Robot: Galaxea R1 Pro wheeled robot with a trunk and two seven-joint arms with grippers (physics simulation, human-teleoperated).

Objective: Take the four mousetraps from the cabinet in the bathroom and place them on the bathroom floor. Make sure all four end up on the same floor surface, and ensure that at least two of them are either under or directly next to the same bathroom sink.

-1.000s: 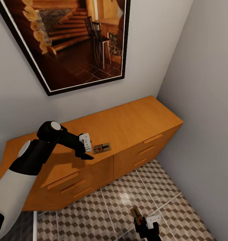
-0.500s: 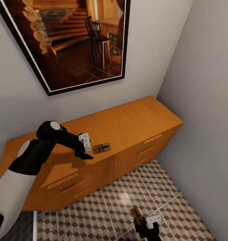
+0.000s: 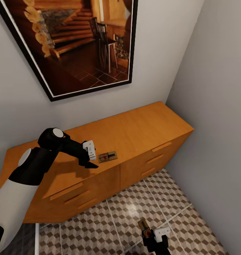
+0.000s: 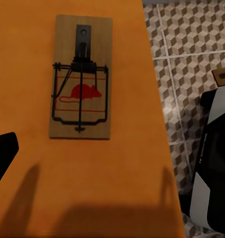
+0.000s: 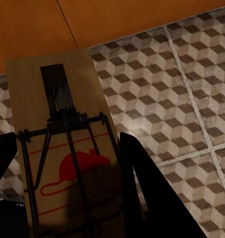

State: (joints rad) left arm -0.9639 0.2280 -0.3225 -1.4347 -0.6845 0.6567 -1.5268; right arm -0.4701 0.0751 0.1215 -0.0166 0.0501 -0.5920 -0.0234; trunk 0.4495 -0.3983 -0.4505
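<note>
One mousetrap [image 3: 108,156] lies flat on the orange-brown cabinet [image 3: 141,131] top near its front edge; the left wrist view shows its red mouse mark and dark wire [image 4: 81,104]. My left gripper [image 3: 91,163] hovers just left of this mousetrap, open, with nothing between its fingers [image 4: 3,153]. Well above the cube-patterned bathroom floor [image 3: 110,226], my right gripper [image 3: 150,232] is shut on a second mousetrap [image 5: 62,148], whose board sticks out past the fingers [image 5: 142,188].
A large framed picture [image 3: 74,42] hangs on the wall above the cabinet. A grey side wall [image 3: 219,124] closes the right side, with a wide area of tiled floor in front of the cabinet's drawer fronts [image 3: 152,159].
</note>
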